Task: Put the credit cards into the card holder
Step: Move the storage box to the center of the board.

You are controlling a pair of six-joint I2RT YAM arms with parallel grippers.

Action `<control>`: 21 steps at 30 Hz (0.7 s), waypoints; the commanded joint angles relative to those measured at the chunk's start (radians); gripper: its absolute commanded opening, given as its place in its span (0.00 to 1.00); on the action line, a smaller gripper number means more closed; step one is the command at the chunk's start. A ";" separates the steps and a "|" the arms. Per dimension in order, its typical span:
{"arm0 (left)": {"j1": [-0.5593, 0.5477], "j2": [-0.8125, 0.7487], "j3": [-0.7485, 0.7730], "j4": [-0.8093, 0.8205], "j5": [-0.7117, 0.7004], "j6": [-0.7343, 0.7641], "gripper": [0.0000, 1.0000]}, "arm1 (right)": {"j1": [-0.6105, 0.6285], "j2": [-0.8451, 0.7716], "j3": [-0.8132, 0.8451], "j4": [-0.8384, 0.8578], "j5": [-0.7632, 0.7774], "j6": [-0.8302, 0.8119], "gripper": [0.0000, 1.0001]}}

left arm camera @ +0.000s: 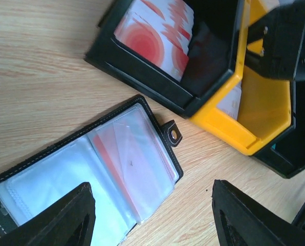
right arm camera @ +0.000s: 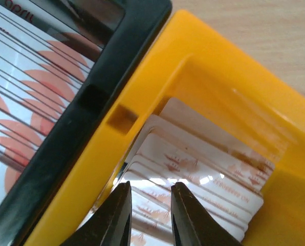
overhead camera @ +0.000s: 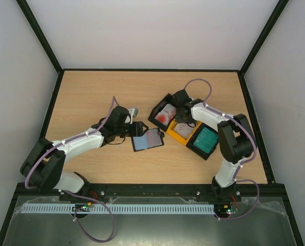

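The black card holder (overhead camera: pixel 147 139) (left arm camera: pixel 65 174) lies open on the table, clear sleeves up, with a red-and-white card (left arm camera: pixel 127 154) inside one sleeve. My left gripper (overhead camera: pixel 137 128) (left arm camera: pixel 151 185) hovers open above its back edge, holding nothing. Red-and-white credit cards (overhead camera: pixel 165 117) (right arm camera: pixel 24 87) fill a black bin. Pale pinkish-white credit cards (right arm camera: pixel 209 154) stand stacked in the yellow bin (right arm camera: pixel 203 66). My right gripper (overhead camera: pixel 179 124) (right arm camera: pixel 150 187) is down inside that bin. Its jaws are a narrow gap apart over the card edges, and no card is pinched between them.
The black bin (left arm camera: pixel 142 82) and yellow bin (overhead camera: pixel 186 136) are joined in a row with a third black bin of teal cards (overhead camera: pixel 206 138), just right of the holder. The holder's clasp tab (left arm camera: pixel 174 134) points toward the bins. Dark frame rails border the table.
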 commanded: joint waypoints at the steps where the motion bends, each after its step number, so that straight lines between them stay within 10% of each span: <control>1: 0.006 0.045 0.035 0.019 0.076 -0.015 0.64 | -0.038 0.055 0.069 0.074 -0.109 -0.137 0.25; 21: -0.177 0.360 0.264 0.136 0.019 -0.223 0.33 | -0.114 0.029 0.047 -0.098 -0.382 -0.469 0.26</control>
